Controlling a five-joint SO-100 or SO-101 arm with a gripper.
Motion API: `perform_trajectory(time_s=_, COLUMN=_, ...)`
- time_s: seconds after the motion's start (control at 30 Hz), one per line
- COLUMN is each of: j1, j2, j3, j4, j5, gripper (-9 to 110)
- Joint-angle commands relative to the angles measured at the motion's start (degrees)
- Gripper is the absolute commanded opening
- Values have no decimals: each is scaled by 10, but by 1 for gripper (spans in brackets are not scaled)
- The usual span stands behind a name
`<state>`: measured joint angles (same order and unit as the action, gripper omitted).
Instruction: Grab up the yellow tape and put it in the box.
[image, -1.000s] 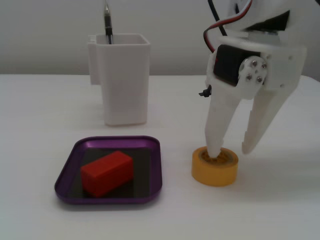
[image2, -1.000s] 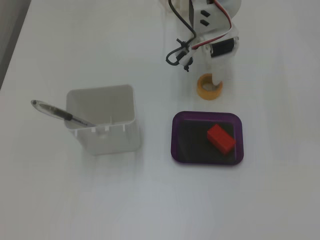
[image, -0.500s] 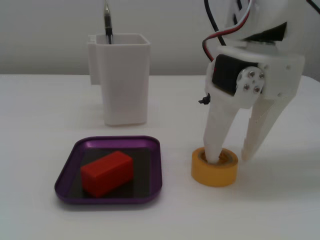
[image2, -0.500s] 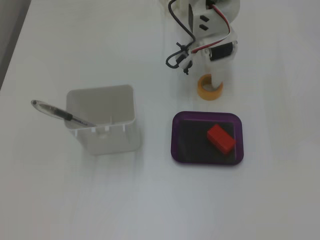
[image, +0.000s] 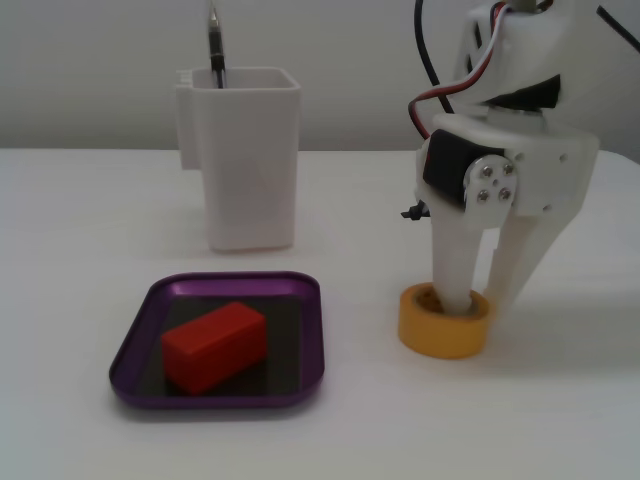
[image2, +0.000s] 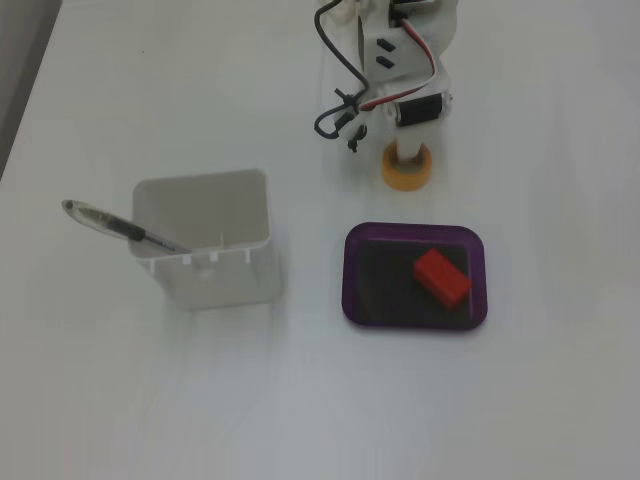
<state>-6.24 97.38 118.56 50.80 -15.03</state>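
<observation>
The yellow tape (image: 440, 335) lies flat on the white table, to the right of the box in a fixed view; it also shows from above (image2: 396, 176) just behind the box. My gripper (image: 482, 300) points straight down onto it. One finger (image: 455, 280) is in the tape's hole and the other is outside the ring on the right, so the jaws pinch the ring's wall. From above, the gripper (image2: 410, 160) hides only part of the roll. The box (image: 130, 350) is a shallow purple tray (image2: 350, 270), apart from the tape.
A red block (image: 215, 345) lies inside the box, seen also from above (image2: 442, 277). A tall white container (image: 250, 160) with a pen (image: 215, 40) in it stands behind the box; from above the container (image2: 205, 240) is to the box's left.
</observation>
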Motion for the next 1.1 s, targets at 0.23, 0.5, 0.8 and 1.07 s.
perform_trajectory(time_s=0.23, j1=3, j2=76, j3=-55, j4=64, j5=3, gripper=-1)
perform_trajectory(time_s=0.5, j1=7, j2=196, j3=-129, j4=67, j5=7, gripper=-1)
perform_trajectory(time_s=0.8, j1=7, j2=-7, j3=-295, j4=50, j5=25, gripper=-1)
perform_trajectory(time_s=1.07, j1=76, j2=-236, j3=-512, j4=59, j5=25, gripper=-1)
